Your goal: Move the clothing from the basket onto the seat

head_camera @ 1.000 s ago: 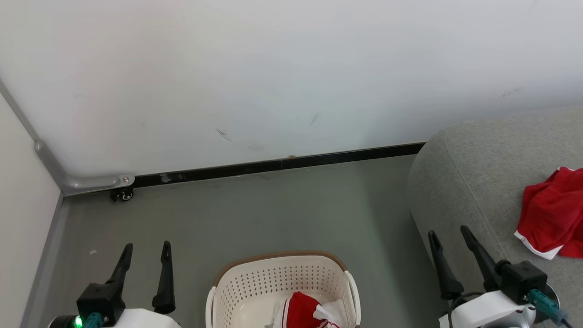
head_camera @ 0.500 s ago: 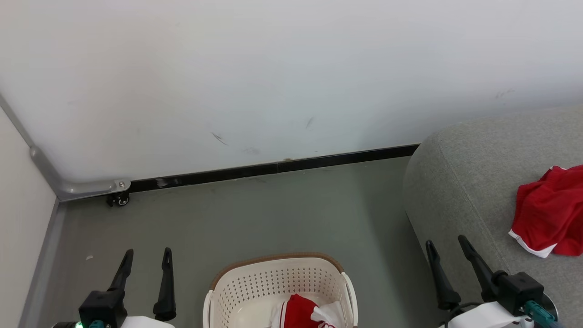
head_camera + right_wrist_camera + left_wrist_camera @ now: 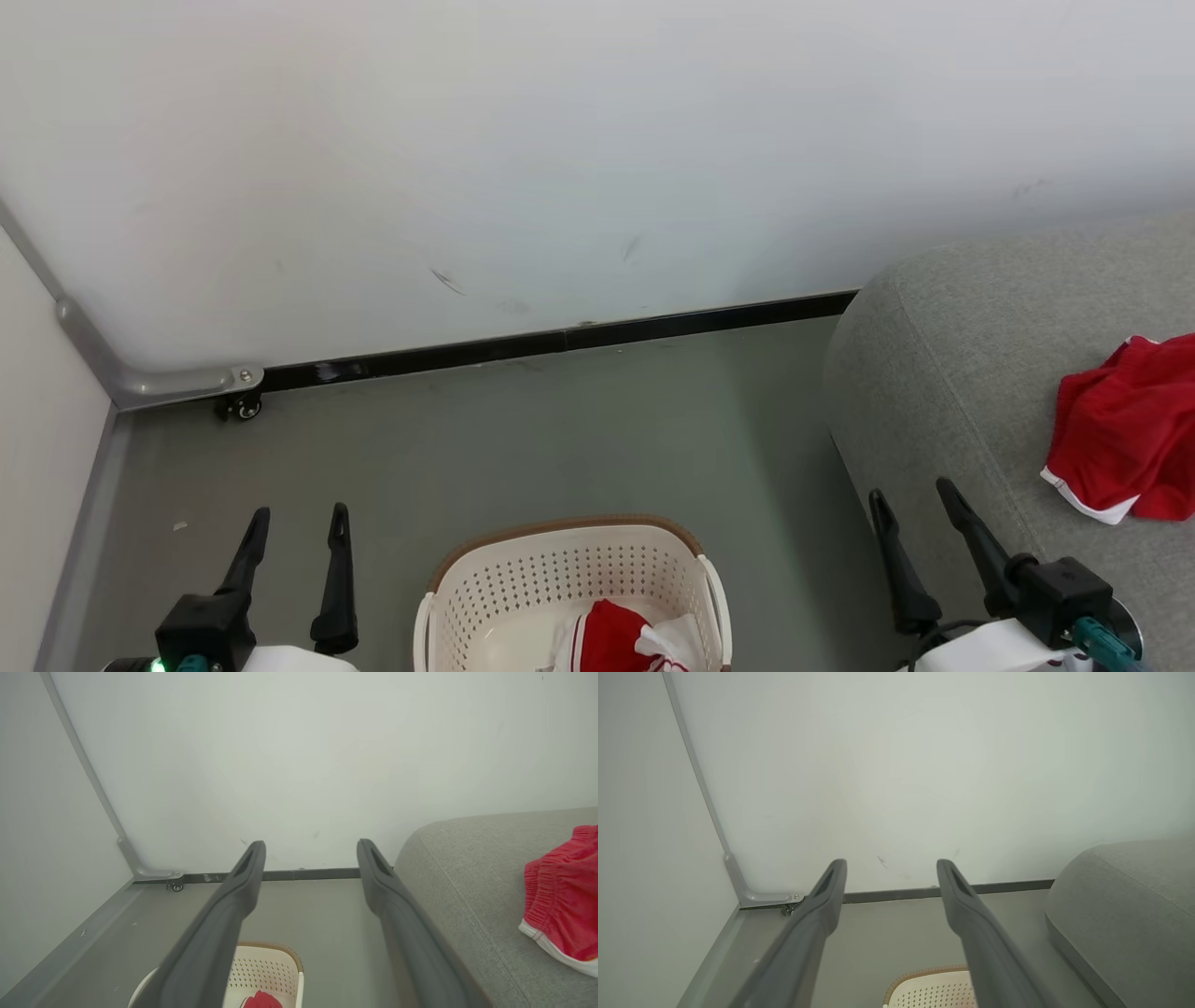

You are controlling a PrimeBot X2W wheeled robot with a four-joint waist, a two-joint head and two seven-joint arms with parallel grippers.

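Clothing [image 3: 611, 642] lies bunched on the bottom of the basket [image 3: 560, 565], toward its right wall: a red heap with a white fold against it, cut off by the lower edge of the head view. A second red garment [image 3: 1116, 439] with white trim lies on the seat [image 3: 943, 373], well back from its rounded left edge. The basket stands on the floor [image 3: 560, 429], near the seat's left side but apart from it.

The left gripper [image 3: 299, 511] hovers left of the basket, fingers spread and empty. The right gripper [image 3: 910, 490] hovers between basket and seat, likewise spread and empty.

The heap looks light, limp and easily creased; it should sag and trail once raised. The raised red crest near the white fold offers the best pinch, since a grip on a single loose layer may let the rest slide out.

The brown rim [image 3: 569, 525] and the right handle [image 3: 717, 597] stand between heap and seat. A low carry could drag trailing cloth over them or tip the basket, so a high lift seems called for. The seat's side rises above the floor on the same path. The skirting [image 3: 560, 341] and a caster [image 3: 245, 407] at the far left corner of the floor lie well apart and obstruct nothing.
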